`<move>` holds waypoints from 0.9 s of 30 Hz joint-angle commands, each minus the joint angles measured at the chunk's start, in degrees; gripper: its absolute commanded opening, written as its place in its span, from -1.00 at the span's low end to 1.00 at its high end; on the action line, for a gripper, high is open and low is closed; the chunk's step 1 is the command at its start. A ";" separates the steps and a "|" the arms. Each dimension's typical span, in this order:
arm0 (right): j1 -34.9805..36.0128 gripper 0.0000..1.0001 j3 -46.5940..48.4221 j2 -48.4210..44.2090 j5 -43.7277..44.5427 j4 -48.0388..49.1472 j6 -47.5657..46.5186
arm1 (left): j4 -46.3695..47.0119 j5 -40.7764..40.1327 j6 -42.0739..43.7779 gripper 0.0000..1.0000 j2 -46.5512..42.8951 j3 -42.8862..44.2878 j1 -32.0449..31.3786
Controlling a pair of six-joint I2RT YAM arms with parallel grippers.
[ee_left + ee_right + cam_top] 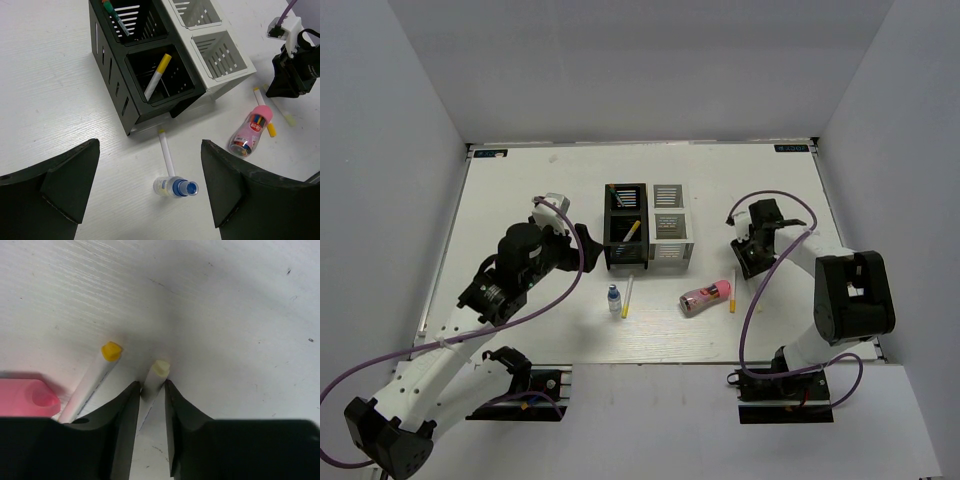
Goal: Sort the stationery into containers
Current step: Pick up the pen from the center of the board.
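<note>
The black organiser [624, 240] and the white organiser [672, 240] stand side by side mid-table. The black one [115, 75] holds a yellow-capped pen [157, 75] in its near compartment and a green pen [117, 17] in its far one. My left gripper [150, 195] is open above a blue-capped white bottle [175, 186] and a white pen [166, 152]. My right gripper [151, 385] is shut on a white pen with a pale cap [156, 374], low at the table. Beside it lie a yellow-capped pen [102, 367] and the pink cylinder [25, 397].
The white organiser [220, 50] looks empty in both compartments. The bottle [614, 299], the white pen [627, 296], the pink cylinder [705, 298] and another pen [732, 290] lie in front of the organisers. White walls enclose the table on three sides.
</note>
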 commanded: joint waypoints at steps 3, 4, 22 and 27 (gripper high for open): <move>0.76 -0.62 -6.45 5.68 2.95 1.55 -0.70 | -0.19 0.67 -0.19 0.84 -1.04 0.33 0.28; 0.77 -0.71 -6.54 5.77 2.78 1.64 -0.79 | -0.19 0.67 -0.19 0.84 -1.04 0.33 0.28; 0.24 -1.00 6.63 -8.55 -7.94 -8.27 -5.00 | 0.34 0.14 0.34 0.84 -1.57 -0.72 0.28; 0.41 -1.00 12.09 -12.50 -11.54 -10.75 -6.23 | 0.95 -0.39 0.86 0.84 -2.10 -0.72 0.28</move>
